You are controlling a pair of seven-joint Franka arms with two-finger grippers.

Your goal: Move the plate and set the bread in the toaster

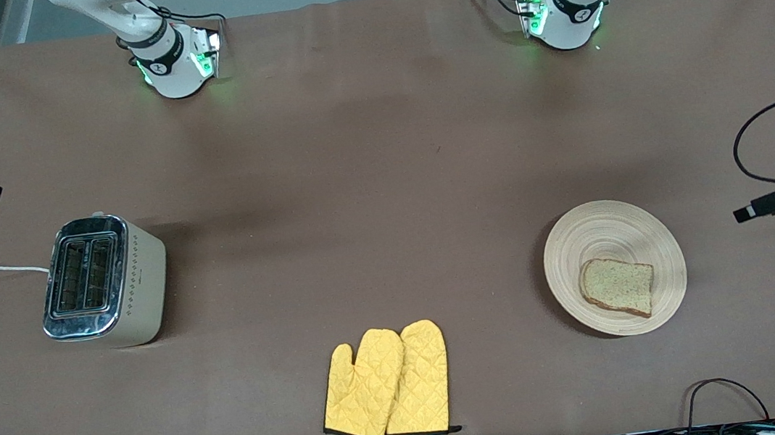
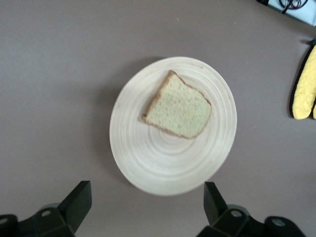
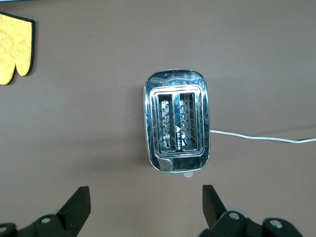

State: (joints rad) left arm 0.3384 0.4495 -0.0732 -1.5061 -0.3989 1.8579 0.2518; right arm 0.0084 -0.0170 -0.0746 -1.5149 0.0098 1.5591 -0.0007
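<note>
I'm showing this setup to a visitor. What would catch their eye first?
Probably the bright yellow oven mitts at the table edge nearest the front camera. Then the bread on the plate toward the left arm's end, and the chrome-topped toaster toward the right arm's end.

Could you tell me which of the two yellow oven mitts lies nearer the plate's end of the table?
The thumbless-looking mitt, partly overlapped by the other mitt, whose thumb points toward the toaster.
</note>
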